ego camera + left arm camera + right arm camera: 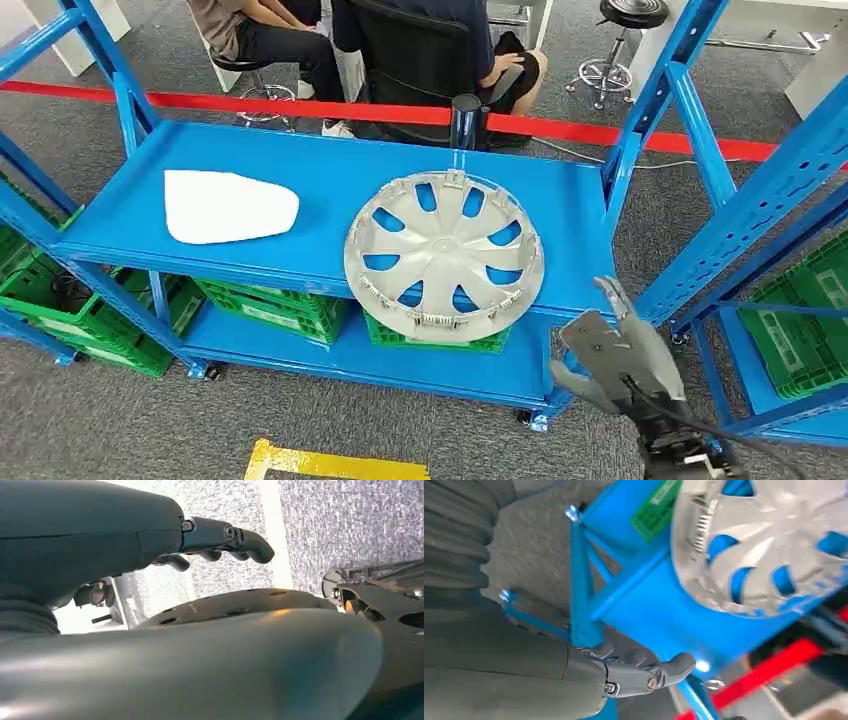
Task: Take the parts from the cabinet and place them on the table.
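A silver hubcap [445,255] lies flat on the top shelf of the blue rack [320,170], overhanging the front edge. To its left on the same shelf lies a white flat part [228,206]. My right hand [610,350] hovers below and to the right of the hubcap, near the rack's front right corner, fingers spread and holding nothing. In the right wrist view the hubcap [764,540] sits beyond the fingers [639,667], apart from them. My left hand [220,540] hangs beside my body over the floor, its fingers loosely extended and empty.
Green crates [270,300] fill the lower shelf and the floor at left. A second blue rack [790,170] stands at right. Behind the rack run a red tape line [560,128] and seated people [420,50]. A yellow floor mark [330,463] lies near me.
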`<move>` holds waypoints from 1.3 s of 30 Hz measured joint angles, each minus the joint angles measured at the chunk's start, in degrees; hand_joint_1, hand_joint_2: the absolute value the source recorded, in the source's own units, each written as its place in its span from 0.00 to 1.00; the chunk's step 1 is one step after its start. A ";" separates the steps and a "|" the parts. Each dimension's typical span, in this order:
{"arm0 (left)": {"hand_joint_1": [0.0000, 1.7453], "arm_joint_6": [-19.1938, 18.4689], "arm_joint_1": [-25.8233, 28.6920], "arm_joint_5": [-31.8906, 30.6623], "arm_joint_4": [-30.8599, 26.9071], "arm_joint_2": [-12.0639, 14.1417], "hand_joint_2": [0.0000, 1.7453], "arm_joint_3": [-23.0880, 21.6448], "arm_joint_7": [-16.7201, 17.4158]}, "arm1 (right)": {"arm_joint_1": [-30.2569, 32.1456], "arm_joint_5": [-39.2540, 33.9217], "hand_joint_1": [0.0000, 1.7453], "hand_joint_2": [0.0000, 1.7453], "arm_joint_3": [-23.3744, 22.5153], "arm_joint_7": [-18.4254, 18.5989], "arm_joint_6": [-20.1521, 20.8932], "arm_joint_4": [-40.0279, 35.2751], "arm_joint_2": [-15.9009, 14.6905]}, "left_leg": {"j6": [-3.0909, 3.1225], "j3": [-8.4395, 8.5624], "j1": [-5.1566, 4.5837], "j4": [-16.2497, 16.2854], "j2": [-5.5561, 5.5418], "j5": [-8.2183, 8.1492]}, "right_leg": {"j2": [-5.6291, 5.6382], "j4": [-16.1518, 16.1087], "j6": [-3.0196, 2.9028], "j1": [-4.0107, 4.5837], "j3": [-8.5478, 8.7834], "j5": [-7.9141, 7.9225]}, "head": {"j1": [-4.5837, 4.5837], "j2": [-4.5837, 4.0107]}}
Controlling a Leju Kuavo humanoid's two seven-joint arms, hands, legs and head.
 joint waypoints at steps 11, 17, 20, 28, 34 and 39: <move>0.00 -0.76 -0.02 -0.83 0.07 0.07 0.00 -1.16 -0.81 | -4.59 -3.33 0.00 1.00 1.99 -0.53 2.67 -2.67 -5.53 | 0.00 -0.03 0.01 -0.01 -0.01 0.00 | -0.01 -0.01 0.00 0.01 -0.01 0.00 | -0.07 0.00; 0.00 -1.25 -0.05 -0.79 0.07 0.07 0.00 -1.33 -1.07 | -6.79 -4.55 0.00 1.00 2.82 -0.96 4.68 -2.63 -6.63 | 0.01 -0.03 0.01 -0.01 -0.01 0.00 | -0.01 0.00 0.00 0.01 0.00 0.00 | -0.07 0.00; 0.00 -1.49 -0.06 -0.76 0.09 0.07 0.00 -1.47 -1.07 | -7.45 -5.16 0.00 1.00 3.21 -1.03 5.40 -2.58 -6.82 | 0.01 -0.05 0.01 -0.01 -0.01 0.00 | -0.01 0.01 0.00 0.01 0.00 0.00 | -0.09 0.00; 0.00 -2.80 -0.34 -2.30 0.09 0.24 0.00 -2.12 -0.79 | -12.09 -3.98 0.00 1.00 4.79 -0.35 10.26 2.12 -6.93 | 0.01 -0.09 0.01 -0.02 -0.01 0.00 | -0.01 0.01 0.00 0.01 0.00 0.00 | 0.00 0.00; 0.00 -3.23 -0.55 -2.80 0.11 0.35 0.00 -2.95 -1.00 | -17.36 1.31 0.00 1.00 6.86 -0.33 13.09 9.99 -5.93 | 0.01 -0.21 0.01 -0.01 -0.03 0.02 | -0.03 0.04 0.01 0.01 0.00 0.02 | 0.00 0.00; 0.00 -3.47 -0.58 -2.82 0.13 0.50 0.00 -3.15 -1.07 | -20.88 2.05 0.00 1.00 8.46 -1.09 13.40 15.47 -3.91 | 0.00 -0.14 0.02 -0.01 -0.11 0.03 | -0.08 0.05 0.00 0.02 -0.01 0.02 | -0.06 0.00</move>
